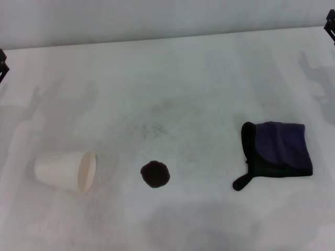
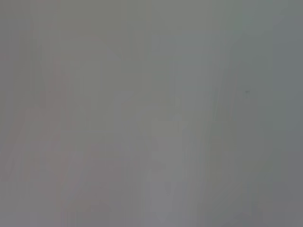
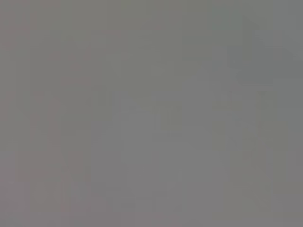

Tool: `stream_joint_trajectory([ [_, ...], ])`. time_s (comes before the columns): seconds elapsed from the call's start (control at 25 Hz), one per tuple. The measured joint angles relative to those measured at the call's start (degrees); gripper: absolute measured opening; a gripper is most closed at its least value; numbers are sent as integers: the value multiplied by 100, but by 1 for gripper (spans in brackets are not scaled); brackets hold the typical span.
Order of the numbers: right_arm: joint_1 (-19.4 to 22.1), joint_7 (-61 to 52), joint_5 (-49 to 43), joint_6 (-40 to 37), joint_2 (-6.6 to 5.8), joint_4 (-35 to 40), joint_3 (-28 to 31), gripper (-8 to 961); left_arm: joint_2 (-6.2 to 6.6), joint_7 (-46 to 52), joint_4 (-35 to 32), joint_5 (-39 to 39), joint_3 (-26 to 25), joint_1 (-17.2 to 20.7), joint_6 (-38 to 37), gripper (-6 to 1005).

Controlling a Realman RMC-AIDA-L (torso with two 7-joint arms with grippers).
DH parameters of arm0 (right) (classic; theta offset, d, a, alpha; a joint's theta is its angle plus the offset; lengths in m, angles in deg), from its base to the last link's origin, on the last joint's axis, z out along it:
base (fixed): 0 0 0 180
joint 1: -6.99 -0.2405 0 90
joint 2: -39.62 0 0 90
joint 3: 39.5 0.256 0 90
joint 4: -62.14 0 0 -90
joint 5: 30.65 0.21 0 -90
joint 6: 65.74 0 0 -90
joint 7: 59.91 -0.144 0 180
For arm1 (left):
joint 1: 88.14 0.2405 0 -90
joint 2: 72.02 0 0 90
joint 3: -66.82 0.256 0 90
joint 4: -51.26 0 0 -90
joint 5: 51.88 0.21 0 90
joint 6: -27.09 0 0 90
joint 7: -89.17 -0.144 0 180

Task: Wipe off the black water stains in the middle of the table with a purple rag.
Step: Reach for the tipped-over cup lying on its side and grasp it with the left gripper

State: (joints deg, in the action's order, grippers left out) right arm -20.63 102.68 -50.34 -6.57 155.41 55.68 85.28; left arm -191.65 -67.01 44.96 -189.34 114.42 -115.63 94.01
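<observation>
On the white table a small roundish black water stain with a ragged edge lies near the middle front. The purple rag lies folded to the right of it, its black tail corner pointing toward the front. Only a dark sliver of my left gripper shows at the far left edge of the head view, and a sliver of my right gripper at the top right corner. Both are far from the rag and the stain. Both wrist views show only plain grey.
A white paper cup lies on its side at the front left, its mouth facing the stain. Faint grey speckled smudges mark the tabletop behind the stain. The table's far edge meets a pale wall.
</observation>
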Motion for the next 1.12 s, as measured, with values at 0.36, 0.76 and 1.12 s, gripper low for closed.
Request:
stream_joint_trajectory([
  [0.36, -4, -15, -37, -2, 16, 12, -47, 876, 4, -1, 26, -30, -3, -27, 61, 831],
  [0.76, -6, -17, -36, -2, 23, 14, -51, 876, 7, 1, 51, -365, 14, 61, 335, 830],
  [1.12, 2, -17, -35, -131, 18, 38, -51, 876, 166, 1306, -812, 584, 380, 374, 346, 829],
])
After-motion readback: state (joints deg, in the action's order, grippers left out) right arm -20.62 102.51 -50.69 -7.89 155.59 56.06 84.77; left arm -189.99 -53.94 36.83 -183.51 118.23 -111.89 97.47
